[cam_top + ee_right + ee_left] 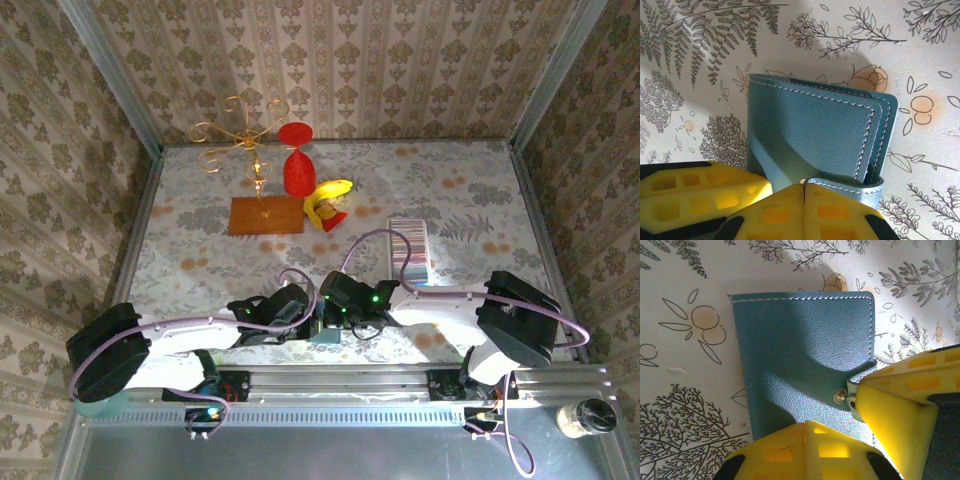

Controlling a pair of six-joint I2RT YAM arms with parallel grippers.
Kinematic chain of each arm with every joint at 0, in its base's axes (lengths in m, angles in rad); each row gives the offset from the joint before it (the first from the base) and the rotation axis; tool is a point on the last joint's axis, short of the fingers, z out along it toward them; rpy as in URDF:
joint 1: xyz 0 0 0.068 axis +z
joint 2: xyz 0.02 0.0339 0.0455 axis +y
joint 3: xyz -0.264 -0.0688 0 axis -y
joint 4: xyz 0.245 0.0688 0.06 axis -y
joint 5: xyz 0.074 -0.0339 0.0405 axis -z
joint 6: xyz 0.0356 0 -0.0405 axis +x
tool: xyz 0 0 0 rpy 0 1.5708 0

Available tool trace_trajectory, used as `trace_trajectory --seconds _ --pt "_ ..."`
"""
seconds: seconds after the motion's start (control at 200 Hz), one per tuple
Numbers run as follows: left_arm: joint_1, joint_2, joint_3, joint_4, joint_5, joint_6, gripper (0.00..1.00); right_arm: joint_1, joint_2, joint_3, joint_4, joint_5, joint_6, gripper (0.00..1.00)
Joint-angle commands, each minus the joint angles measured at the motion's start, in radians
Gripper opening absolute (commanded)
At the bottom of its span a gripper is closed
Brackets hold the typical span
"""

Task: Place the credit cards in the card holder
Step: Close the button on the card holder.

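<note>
Left claw, pressed together, sits on the near edge of a teal pouch, beside its strap. Right claw, likewise pressed together, noses that strap (pinched or not, I cannot tell). From above, both meet over the pouch; a box of striped, card-like things lies beyond the right arm. Judged step: unsnapping the card holder to put cards in; next needs a steady strap pull

No lettering legible anywhere.
The pouch carries only stitching and a plain snap; the tablecloth and wallpaper bear printed plants and ornaments, and the box of striped things is too small to tell.
</note>
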Motion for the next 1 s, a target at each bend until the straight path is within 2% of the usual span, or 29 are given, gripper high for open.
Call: trace_trajectory --seconds 0.0,0.26,0.445,0.54,0.605,0.995 --pt "-0.008 -0.001 -0.024 -0.016 -0.01 -0.016 0.0 0.015 0.027 0.036 -0.072 0.033 -0.024 0.0" --pt "-0.01 -0.006 -0.033 -0.007 -0.012 -0.022 0.0 0.026 0.041 0.072 -0.151 0.08 -0.023 0.0" --pt "-0.01 -0.006 -0.037 -0.002 -0.012 -0.024 0.0 0.036 0.056 0.091 -0.133 0.077 -0.016 0.0" --pt "-0.01 -0.007 -0.04 0.001 -0.011 -0.026 0.0 0.038 0.052 0.075 -0.08 0.059 0.0 0.18" --pt "-0.01 -0.008 -0.041 0.002 -0.011 -0.028 0.0 0.038 0.044 0.056 -0.037 0.044 0.012 0.23" --pt "-0.011 -0.018 -0.046 0.001 -0.014 -0.029 0.0 0.038 0.042 0.012 0.014 0.041 0.057 0.24"
